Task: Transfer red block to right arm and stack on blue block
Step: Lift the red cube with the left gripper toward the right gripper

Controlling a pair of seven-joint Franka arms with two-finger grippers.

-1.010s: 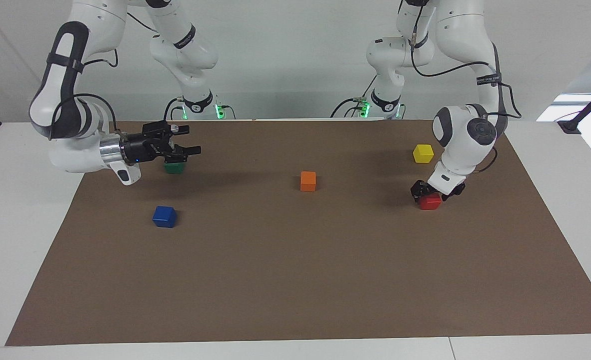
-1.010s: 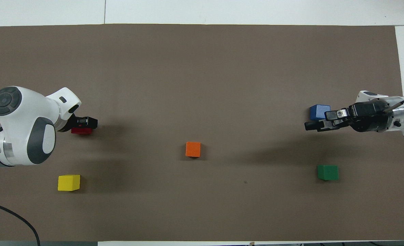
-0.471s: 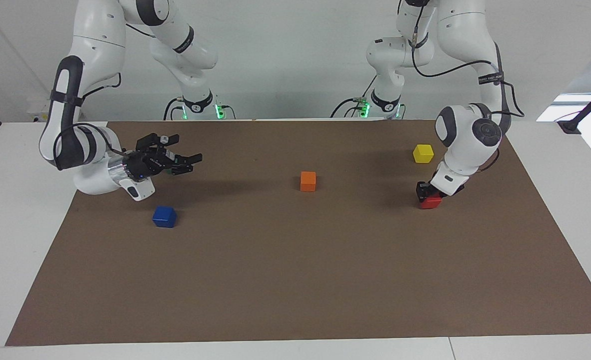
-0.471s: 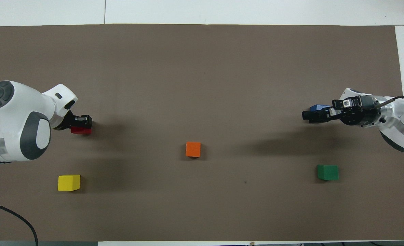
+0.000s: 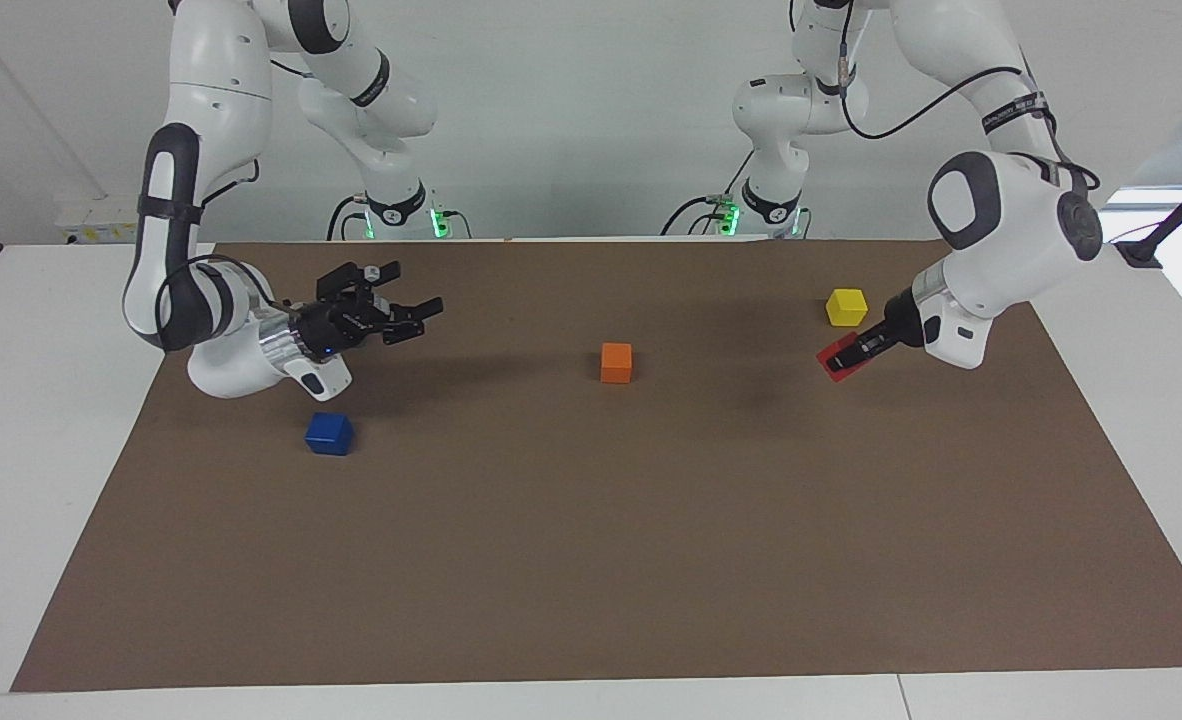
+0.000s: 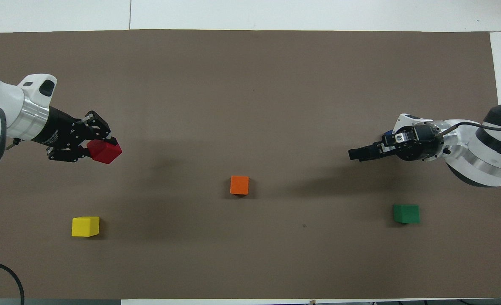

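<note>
My left gripper [image 5: 848,356] is shut on the red block [image 5: 833,359] and holds it tilted, a little above the mat, toward the left arm's end of the table. The overhead view shows this grip too, with the left gripper [image 6: 99,150] shut on the red block [image 6: 106,153]. The blue block [image 5: 329,433] sits on the mat toward the right arm's end. My right gripper [image 5: 420,320] is open and empty in the air, pointing toward the table's middle. In the overhead view the right gripper [image 6: 354,153] and its wrist cover most of the blue block.
An orange cube [image 5: 616,362] [image 6: 239,185] sits mid-mat. A yellow cube [image 5: 846,306] [image 6: 85,226] lies nearer to the robots than the red block. A green cube [image 6: 406,213] lies nearer to the robots than the blue block. The brown mat [image 6: 250,84] covers the table.
My left gripper has lifted the red block off the mat and tilted its wrist. My right gripper has moved toward the table's middle, still open.
</note>
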